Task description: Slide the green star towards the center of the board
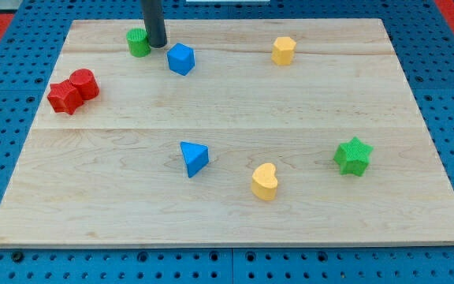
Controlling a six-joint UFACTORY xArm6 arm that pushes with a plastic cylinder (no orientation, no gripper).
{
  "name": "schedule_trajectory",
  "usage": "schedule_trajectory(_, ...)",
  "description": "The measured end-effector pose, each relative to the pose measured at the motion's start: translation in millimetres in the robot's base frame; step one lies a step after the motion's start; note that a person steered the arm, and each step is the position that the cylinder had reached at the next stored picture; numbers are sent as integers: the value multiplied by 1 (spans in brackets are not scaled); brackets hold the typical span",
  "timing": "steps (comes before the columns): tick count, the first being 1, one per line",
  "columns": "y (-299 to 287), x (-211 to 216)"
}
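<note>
- Nearest the camera: yellow heart block (264, 181), at about 5 o'clock on the wooden tabletop (93, 213).
- Blue triangular block (194, 158) just to its 10 o'clock.
- Green star (353, 155) at 4 o'clock on the tabletop, well apart from the centre, upright.
- Two red blocks touching at 9 o'clock: red star-like block (64, 97) and red cylinder (83, 84).
- Far edge, around 11 o'clock: green cylinder (138, 42), with my tip (157, 45) just at its 3 o'clock side; contact unclear.
- Blue cube-like block (180, 59) near the tip, at its 4 o'clock.
- Yellow block (284, 50) at 1 o'clock.
- No fingers on this rod, so nothing held.
</note>
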State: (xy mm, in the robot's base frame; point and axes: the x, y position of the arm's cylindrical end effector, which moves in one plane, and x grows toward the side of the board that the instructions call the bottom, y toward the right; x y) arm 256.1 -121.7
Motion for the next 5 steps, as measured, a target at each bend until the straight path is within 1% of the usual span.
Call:
schedule_trajectory(1,-18,1)
schedule_trajectory(2,-59,-28)
schedule_trajectory(3,-88,-34)
schedule_trajectory(5,48,-32)
